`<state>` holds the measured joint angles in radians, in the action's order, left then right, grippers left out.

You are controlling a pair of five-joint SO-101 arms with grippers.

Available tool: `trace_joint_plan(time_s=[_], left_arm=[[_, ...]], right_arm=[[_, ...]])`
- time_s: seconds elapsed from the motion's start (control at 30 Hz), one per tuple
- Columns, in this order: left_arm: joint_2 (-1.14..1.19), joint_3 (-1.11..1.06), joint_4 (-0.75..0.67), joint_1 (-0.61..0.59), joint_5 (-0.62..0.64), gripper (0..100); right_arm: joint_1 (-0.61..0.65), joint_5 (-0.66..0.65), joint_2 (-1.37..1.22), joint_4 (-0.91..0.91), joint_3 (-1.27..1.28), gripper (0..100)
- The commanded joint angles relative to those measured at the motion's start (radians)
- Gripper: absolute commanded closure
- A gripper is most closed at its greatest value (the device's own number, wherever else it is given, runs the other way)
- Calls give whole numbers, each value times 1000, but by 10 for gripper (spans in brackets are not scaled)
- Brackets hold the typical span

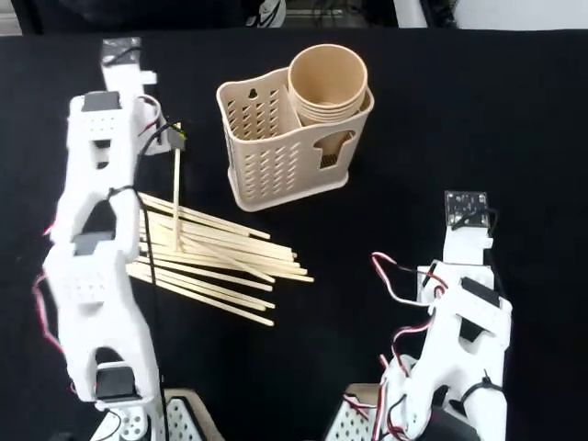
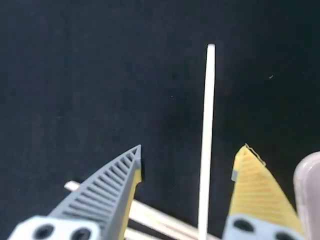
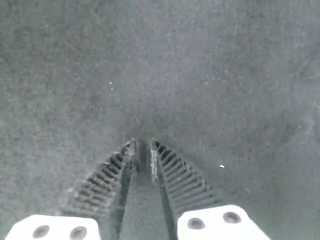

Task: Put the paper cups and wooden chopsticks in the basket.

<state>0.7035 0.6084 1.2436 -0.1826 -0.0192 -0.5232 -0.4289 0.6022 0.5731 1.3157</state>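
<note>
Left pincer [image 2: 191, 148] is spread wide over the worktop [image 1: 441, 110] at far left. One stick [image 2: 207, 125] runs between the jaws but isn't pinched; it sits close to the yellow jaw, well off centre. The stick's near end lies across the pile [image 1: 220, 257], which is left and near of the basket [image 1: 266, 156]. Cups [image 1: 327, 78] are already stacked in the basket's right compartment, and the left compartment looks free. Right pincer [image 3: 142, 145] is pressed together on nothing, parked at right, well apart from all of it

Risks as I see them:
- off-centre close: one jaw meets the stick first and shoves or rolls it sideways, giving a tip-only pinch or a miss
- grip point looks to be near the stick's far end, so most of its length hangs out; it will likely pivot in the pads and droop once lifted
- near end overlaps the pile, so a lift may drag or scatter neighbours and make later picks messier
- at the basket, a long tilted stick can catch the rim or the divider, or shove the basket, which looks light, and the cups go with it
- aimed too far right, it lands inside the cups
- can't tell whether the jaws touch the worktop; closing while pressed down could snag
</note>
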Motion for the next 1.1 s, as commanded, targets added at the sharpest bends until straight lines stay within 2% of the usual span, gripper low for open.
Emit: trace_joint_plan(time_s=[0.0, 0.2, 0.33, 0.8, 1.0, 1.07], left_arm=[[137, 384, 141, 22, -8, 711], [427, 743, 196, 25, 35, 712], [505, 914, 273, 25, 25, 713], [562, 868, 287, 54, 18, 850], [562, 868, 296, 53, 18, 968], [562, 874, 318, 51, 18, 968]], right_arm=[[9, 2, 22, -15, -5, 945], [9, 2, 22, -15, -4, 945], [9, 2, 22, -14, -4, 945], [5, 2, 22, -12, -2, 945], [3, 2, 22, -12, -2, 945], [3, 2, 22, -12, -2, 945]])
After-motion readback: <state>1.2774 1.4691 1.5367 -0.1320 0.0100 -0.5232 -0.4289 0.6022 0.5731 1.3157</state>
